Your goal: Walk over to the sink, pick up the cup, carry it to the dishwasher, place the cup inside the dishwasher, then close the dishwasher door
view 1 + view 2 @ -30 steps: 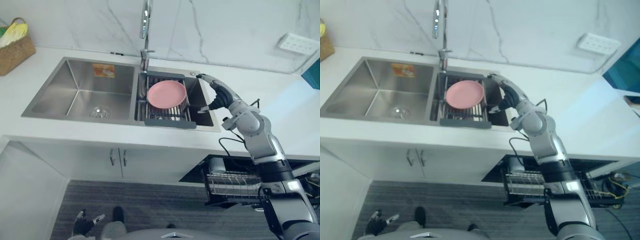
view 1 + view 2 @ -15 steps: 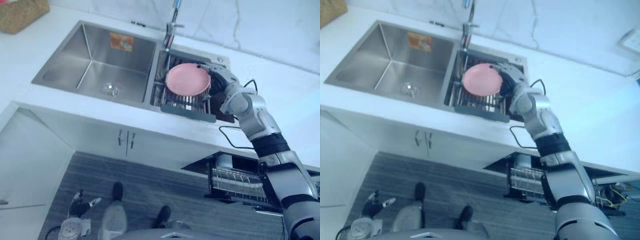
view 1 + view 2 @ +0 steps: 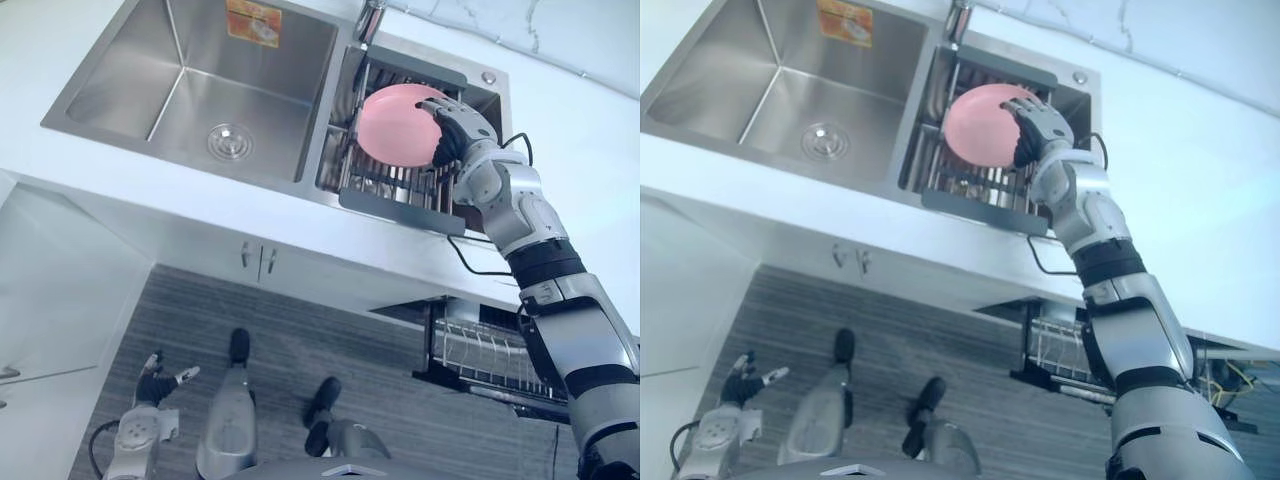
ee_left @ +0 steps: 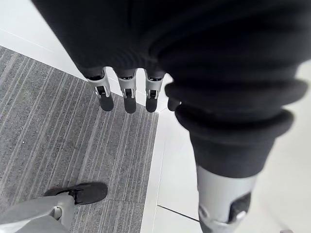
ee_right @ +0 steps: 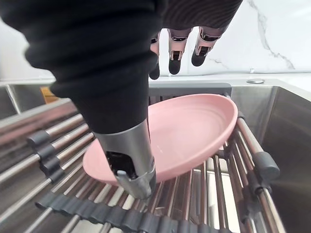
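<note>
Double-basin steel sink (image 3: 130, 80) set into a white tabletop (image 3: 590, 130), seen from above. The sink's left basin holds a round drain (image 3: 228, 140) in its floor and an orange sticker (image 3: 252, 20) on its rear wall; the faucet (image 3: 370, 15) rises at the sink's back edge, over the divider between the two basins. The sink's right basin carries a grey drain rack (image 3: 400, 205) of metal bars, and a pink plate (image 3: 392, 125) lies tilted on those bars, hollow side up. The right hand (image 3: 452, 130) reaches over the sink's right basin and sits at the plate's right edge. Its fingers (image 5: 176, 48) are extended and relaxed above the plate's far rim, with none of them curled round it, while the thumb (image 5: 133, 170) points down just before the near rim; whether the thumb tip touches the plate cannot be told. The hand thus holds nothing. Below the tabletop, to the right of the sink, the dishwasher (image 3: 480, 355) stands open with its wire rack drawn out. White cabinet doors (image 3: 258, 262) lie directly under the sink. The left hand (image 3: 152, 368) hangs low, well apart from the sink, over the grey striped floor (image 3: 380, 350), its fingers (image 4: 127, 94) straight and empty.
</note>
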`<state>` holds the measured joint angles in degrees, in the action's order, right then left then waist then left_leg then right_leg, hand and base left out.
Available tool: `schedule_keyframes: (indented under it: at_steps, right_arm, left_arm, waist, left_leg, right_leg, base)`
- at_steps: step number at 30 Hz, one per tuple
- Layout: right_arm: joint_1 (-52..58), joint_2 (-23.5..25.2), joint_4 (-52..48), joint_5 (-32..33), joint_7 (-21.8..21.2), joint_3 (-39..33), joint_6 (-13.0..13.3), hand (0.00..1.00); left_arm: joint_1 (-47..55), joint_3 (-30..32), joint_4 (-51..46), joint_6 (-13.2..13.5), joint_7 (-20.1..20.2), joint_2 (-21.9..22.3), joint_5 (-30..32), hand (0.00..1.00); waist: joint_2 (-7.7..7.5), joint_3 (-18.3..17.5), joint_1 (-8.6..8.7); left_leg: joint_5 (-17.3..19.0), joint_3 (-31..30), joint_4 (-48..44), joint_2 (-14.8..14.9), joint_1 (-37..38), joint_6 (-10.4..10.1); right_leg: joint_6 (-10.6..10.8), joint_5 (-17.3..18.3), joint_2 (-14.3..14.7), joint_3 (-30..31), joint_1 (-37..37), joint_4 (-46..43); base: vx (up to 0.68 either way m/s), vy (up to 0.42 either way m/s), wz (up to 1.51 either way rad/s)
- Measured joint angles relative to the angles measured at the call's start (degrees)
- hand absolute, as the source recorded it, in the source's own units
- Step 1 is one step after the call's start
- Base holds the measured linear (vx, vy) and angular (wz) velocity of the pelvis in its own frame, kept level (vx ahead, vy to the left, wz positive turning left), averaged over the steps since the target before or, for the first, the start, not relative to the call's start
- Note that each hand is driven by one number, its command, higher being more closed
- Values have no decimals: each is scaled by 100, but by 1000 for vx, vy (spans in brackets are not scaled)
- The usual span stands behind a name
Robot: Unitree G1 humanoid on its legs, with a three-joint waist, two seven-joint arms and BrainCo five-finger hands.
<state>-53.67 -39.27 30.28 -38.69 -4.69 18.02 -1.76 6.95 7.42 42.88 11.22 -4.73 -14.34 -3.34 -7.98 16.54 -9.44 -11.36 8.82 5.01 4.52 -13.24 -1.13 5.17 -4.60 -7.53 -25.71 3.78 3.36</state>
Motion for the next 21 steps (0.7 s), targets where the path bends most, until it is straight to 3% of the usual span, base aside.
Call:
schedule_keyframes:
  at_steps: [11, 21]
  right_arm:
    - [-96, -86, 63, -33, -7, 36, -14, 0]
    - [-181, -205, 262, -649, 187, 223, 30, 0]
  left_arm:
    - [-109, -92, -181, 5, -2, -34, -109, 0]
    - [-234, -141, -185, 6, -9, -39, -164, 0]
  waist:
    - [3, 201, 2]
    - [66, 398, -58]
  left_leg:
    - [-14, 56, -2, 9, -3, 14]
    - [-27, 55, -9, 12, -190, 22]
  right_leg:
    - [-2, -4, -1, 32, 27, 3]
    - [-12, -35, 0, 32, 213, -6]
  base:
    - [25, 5, -2]
    - [13, 4, 0]
